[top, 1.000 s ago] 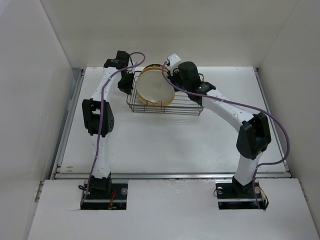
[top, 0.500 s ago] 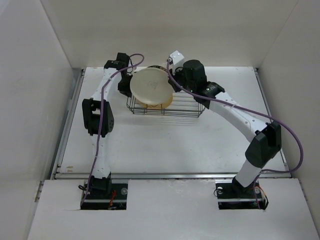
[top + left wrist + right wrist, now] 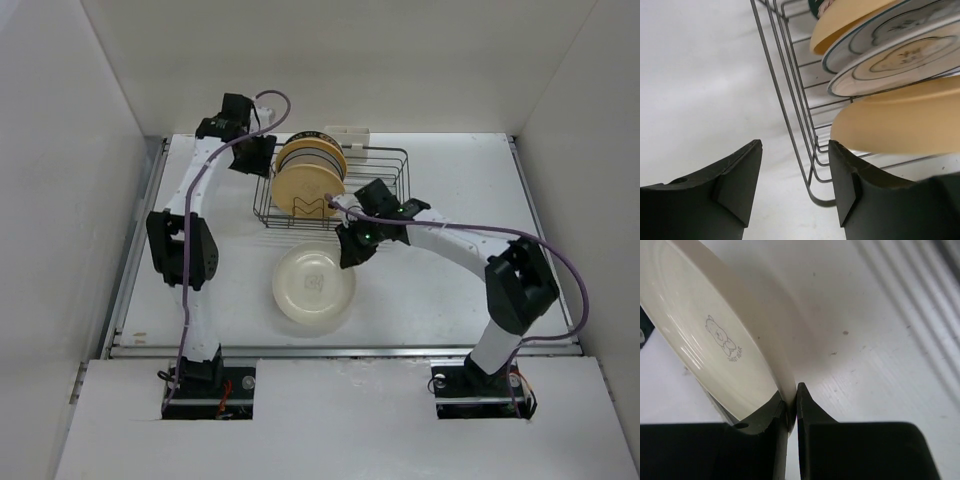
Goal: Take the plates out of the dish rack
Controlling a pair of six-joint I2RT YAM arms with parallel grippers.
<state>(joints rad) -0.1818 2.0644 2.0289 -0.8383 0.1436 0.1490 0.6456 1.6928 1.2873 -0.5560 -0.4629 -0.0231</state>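
Note:
The dish rack (image 3: 375, 195) stands at the back of the table, with several plates (image 3: 310, 172) upright in its left half. In the left wrist view these are yellow plates (image 3: 900, 125) and white ones with a green rim (image 3: 895, 67). My left gripper (image 3: 256, 157) is open at the rack's left end, and the rack's corner wire (image 3: 807, 165) lies between its fingers (image 3: 740, 180) untouched. My right gripper (image 3: 350, 250) is shut on the rim of a cream plate (image 3: 314, 285) with a small bear mark (image 3: 705, 335), held tilted low over the table in front of the rack.
A small white holder (image 3: 345, 134) is clipped to the rack's far side. White walls close in the table on the left, back and right. A metal rail (image 3: 340, 350) runs along the table's near edge, just beyond the cream plate.
The right arm has carried the cream plate out of the rack and down in front of it. The left gripper has opened at the rack's left end and shifted slightly back.

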